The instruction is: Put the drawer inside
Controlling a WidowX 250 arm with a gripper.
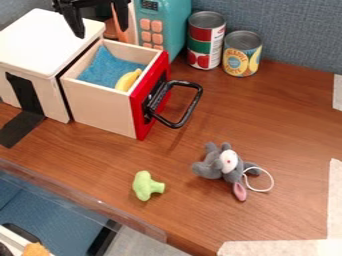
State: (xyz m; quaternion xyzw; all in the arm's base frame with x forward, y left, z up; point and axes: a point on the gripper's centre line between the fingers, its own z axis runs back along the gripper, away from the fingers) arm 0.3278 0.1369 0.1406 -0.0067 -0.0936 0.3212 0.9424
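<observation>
My gripper (100,31) hangs at the upper left with its two fingers spread apart, over the back of the white-topped cabinet (41,40) and the drawer's rear corner. Pulled out to the right of the cabinet is the wooden drawer (100,111), with a red front and a black handle (191,107). Inside it lie a blue cloth (110,69) and a yellow banana-like toy (127,80). Nothing shows between the gripper's fingers, and the gripper is away from the handle.
Behind the drawer stand a teal toy with orange buttons (175,25) and two cans (206,42), (242,55). On the table in front are a green toy (145,186) and a grey plush mouse (224,164) with a white string loop. The table's front edge (87,197) runs across the lower left.
</observation>
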